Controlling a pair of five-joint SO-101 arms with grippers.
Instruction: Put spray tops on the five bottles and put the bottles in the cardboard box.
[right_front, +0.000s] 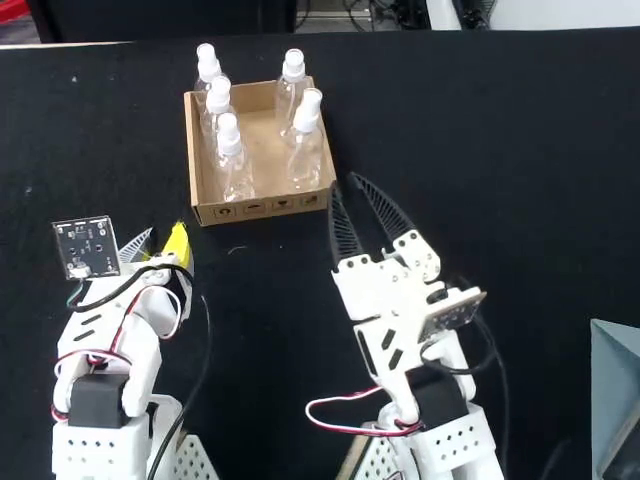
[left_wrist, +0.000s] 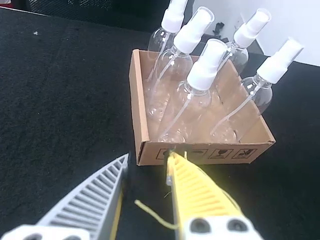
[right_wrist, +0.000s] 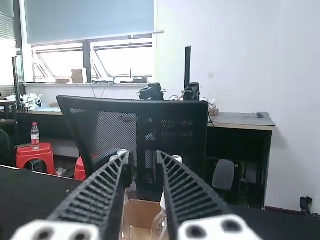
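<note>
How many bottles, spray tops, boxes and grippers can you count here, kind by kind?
bottles: 5
spray tops: 5
cardboard box: 1
grippers, the left gripper and the right gripper: 2
Total: 13

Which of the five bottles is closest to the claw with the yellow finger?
The front bottle of the row of three, just behind the cardboard box front wall; the rest stand farther off.

In the right wrist view the fingers hide most of the cardboard box and the bottles. At the lower right of the high view, a grey thing is cut off by the edge.
</note>
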